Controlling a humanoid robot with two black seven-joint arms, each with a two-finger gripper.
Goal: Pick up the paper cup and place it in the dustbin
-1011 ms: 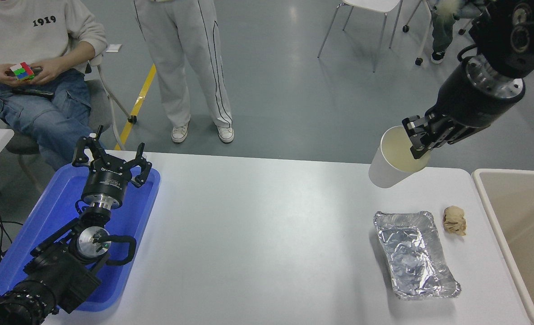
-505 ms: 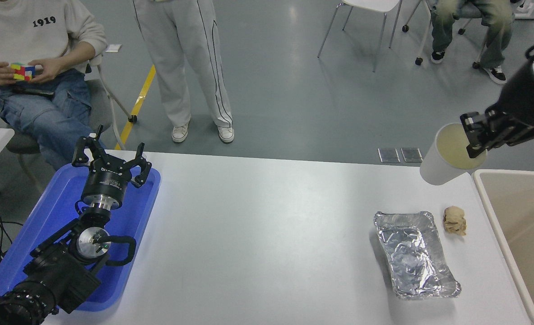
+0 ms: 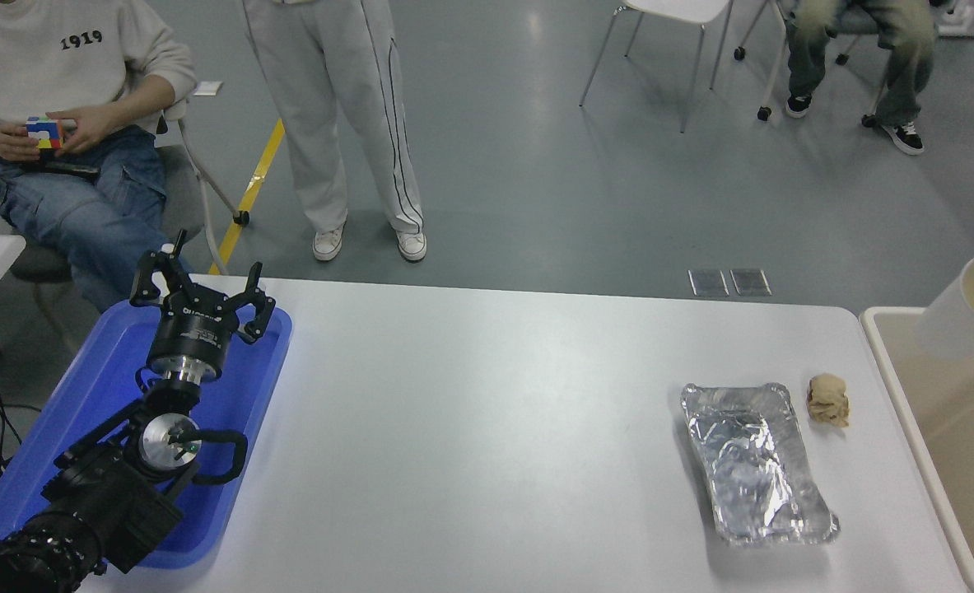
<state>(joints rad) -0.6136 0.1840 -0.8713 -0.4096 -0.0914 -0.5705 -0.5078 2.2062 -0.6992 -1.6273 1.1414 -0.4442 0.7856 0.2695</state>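
Head view is showing the paper cup [image 3: 968, 306] hanging tilted over the dustbin [image 3: 883, 352] beyond the tabletop's [image 3: 487, 428] right edge; the right claw is hiding off-frame. Left claw [image 3: 200, 287] is sitting parked, fingers apart. Released crooked, the cup might clip the rim.

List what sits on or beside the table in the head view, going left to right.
Blue tray with the parked left gripper above it → foil tray → crumpled paper ball → dustbin, with the paper cup over it.
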